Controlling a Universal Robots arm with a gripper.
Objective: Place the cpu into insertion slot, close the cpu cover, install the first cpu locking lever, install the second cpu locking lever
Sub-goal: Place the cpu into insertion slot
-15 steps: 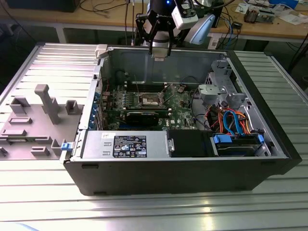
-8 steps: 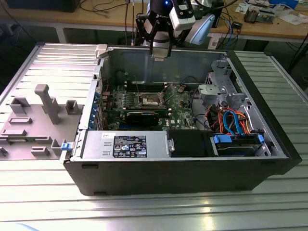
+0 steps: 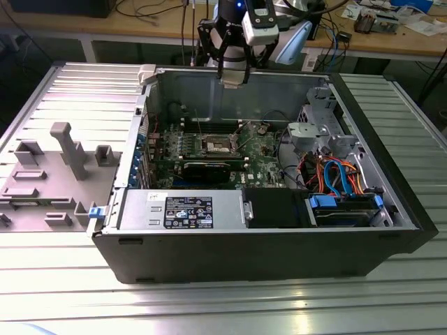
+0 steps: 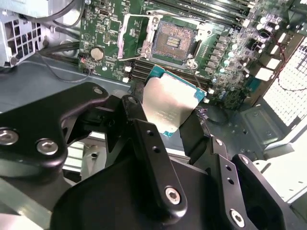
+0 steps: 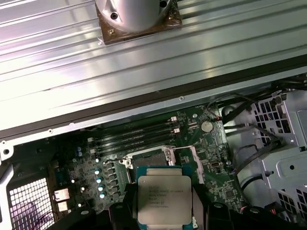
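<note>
The cpu (image 4: 170, 100) is clamped between the fingers of the pincer (image 4: 167, 115) above the motherboard (image 4: 230, 62), apart from the bare insertion slot (image 4: 175, 40) (cpu cover (image 4: 130, 29) folded open).

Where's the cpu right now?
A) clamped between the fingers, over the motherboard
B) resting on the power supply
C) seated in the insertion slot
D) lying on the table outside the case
A: in the second wrist view the cpu is gripped between the fingers, and the insertion slot beyond it lies open with its pin grid bare.
</note>
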